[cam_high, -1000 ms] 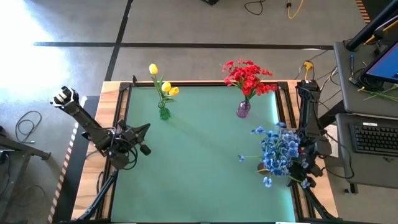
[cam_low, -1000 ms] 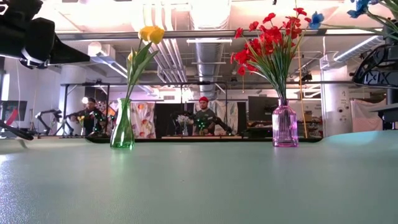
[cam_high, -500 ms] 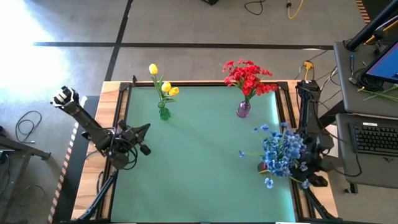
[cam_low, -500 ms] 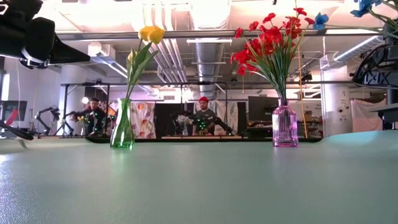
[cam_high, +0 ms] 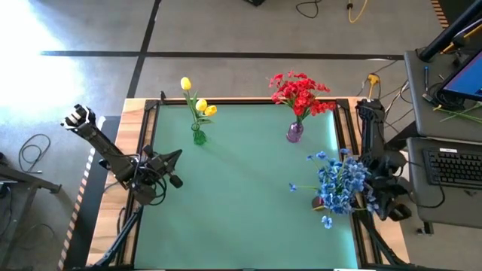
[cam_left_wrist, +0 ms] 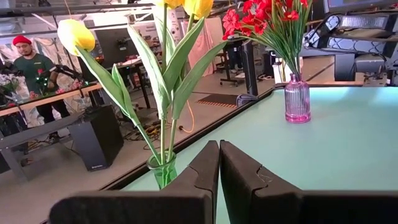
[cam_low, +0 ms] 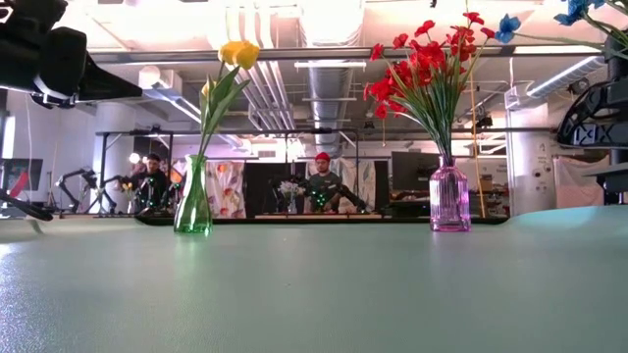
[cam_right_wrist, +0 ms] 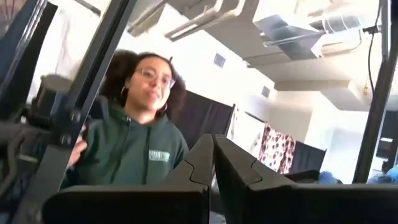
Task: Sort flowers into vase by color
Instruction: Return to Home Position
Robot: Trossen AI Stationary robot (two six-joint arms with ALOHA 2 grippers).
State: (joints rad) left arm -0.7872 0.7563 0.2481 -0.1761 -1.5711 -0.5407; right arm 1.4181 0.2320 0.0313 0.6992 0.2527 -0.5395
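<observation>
The yellow flowers [cam_high: 197,105] stand in a green vase [cam_high: 199,137] at the far left of the mat. The red flowers [cam_high: 300,92] stand in a purple vase [cam_high: 294,132] at the far right. The blue flowers [cam_high: 340,183] rise in a bunch near the right edge, over a small brownish vase [cam_high: 318,202]. My left gripper [cam_high: 178,155] hovers shut over the mat's left side and points at the green vase [cam_left_wrist: 163,171]. My right gripper [cam_right_wrist: 212,142] is shut on nothing; it sits off the mat's right edge [cam_high: 398,209], beside the blue bunch, tipped upward.
A desk with a keyboard [cam_high: 454,165] and a screen stands right of the table. A person in a green hoodie [cam_right_wrist: 134,146] sits beyond the right gripper. People [cam_low: 322,186] work in the room behind. The mat's middle [cam_high: 248,196] is bare.
My right gripper has drawn away from the blue flowers toward the table's right edge, risen a little and tipped upward, staying shut. The blue bunch has shifted slightly and its outer blossoms stand clear of the arm.
</observation>
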